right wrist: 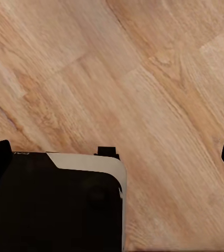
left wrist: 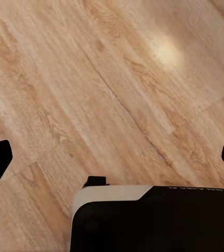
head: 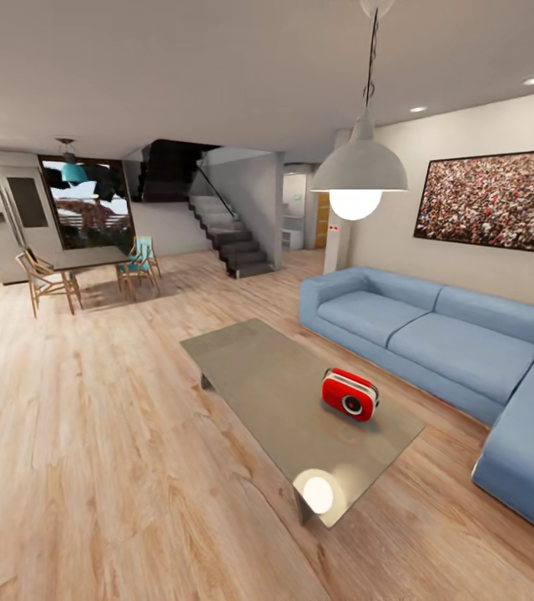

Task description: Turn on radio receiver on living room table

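- While the robot stands out on the plank floor (head: 92,467) of the living room, the red radio (head: 350,394) sits ahead on the grey coffee table (head: 259,376), toward the end of the tabletop nearer the camera and on the side facing the blue sofa (head: 434,334).
- The radio stands upright with its handle on top and its red front and round dial turned toward the camera; nothing touches it.
- A white pendant lamp (head: 359,171) hangs above the table, its glow mirrored on the tabletop near the closest corner.
- Far off at the room's back stand a dining table with chairs (head: 83,263) and a staircase (head: 229,234).
- The left gripper (left wrist: 112,157) and the right gripper (right wrist: 112,157) both hang over bare floor, each with its two dark fingertips at opposite edges of its wrist view, so the jaws stand wide apart and hold nothing.
- The step in hand looks like the approach: the radio is well out of reach of either arm.
- The next move likely calls for driving up to the table's near side, then raising one arm so a fingertip can press the radio's front.
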### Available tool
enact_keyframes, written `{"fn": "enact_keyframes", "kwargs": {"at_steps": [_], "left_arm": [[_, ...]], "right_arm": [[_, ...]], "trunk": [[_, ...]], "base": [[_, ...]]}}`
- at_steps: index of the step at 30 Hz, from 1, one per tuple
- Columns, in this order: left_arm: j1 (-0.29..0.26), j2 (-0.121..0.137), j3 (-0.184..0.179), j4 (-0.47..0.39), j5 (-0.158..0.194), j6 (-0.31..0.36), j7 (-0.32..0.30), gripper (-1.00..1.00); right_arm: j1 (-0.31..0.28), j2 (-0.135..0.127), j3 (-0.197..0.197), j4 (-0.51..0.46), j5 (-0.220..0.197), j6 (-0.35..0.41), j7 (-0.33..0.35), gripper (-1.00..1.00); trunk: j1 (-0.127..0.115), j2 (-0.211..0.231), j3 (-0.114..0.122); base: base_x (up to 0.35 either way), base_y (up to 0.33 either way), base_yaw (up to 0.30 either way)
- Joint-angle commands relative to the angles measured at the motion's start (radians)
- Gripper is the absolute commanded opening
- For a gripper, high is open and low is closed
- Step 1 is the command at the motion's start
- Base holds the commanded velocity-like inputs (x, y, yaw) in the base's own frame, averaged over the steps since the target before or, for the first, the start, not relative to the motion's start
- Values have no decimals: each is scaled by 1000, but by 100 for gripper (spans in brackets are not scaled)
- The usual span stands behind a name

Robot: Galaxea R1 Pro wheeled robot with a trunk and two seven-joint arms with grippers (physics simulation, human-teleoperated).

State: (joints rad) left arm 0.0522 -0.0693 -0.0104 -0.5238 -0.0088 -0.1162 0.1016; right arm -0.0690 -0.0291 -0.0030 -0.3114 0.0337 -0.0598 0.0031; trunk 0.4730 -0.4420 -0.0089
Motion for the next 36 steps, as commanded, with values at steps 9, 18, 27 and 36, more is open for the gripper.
{"fn": "enact_keyframes", "kwargs": {"at_steps": [9,18,27,36], "left_arm": [[0,2,2,0,0,0,0,100],[0,6,3,-1,0,0,1,100],[0,7,3,-1,-2,0,1,100],[0,8,4,-1,-2,0,1,100]], "right_arm": [[0,0,0,0,0,0,-1,100],[0,0,0,0,0,0,-2,100],[0,0,0,0,-1,0,-4,100],[0,0,0,0,-2,0,-6,100]], "trunk": [[0,0,0],[0,0,0],[0,0,0],[0,0,0]], "base": [[0,0,-276],[20,0,-276],[131,0,-276],[288,0,-276]]}}
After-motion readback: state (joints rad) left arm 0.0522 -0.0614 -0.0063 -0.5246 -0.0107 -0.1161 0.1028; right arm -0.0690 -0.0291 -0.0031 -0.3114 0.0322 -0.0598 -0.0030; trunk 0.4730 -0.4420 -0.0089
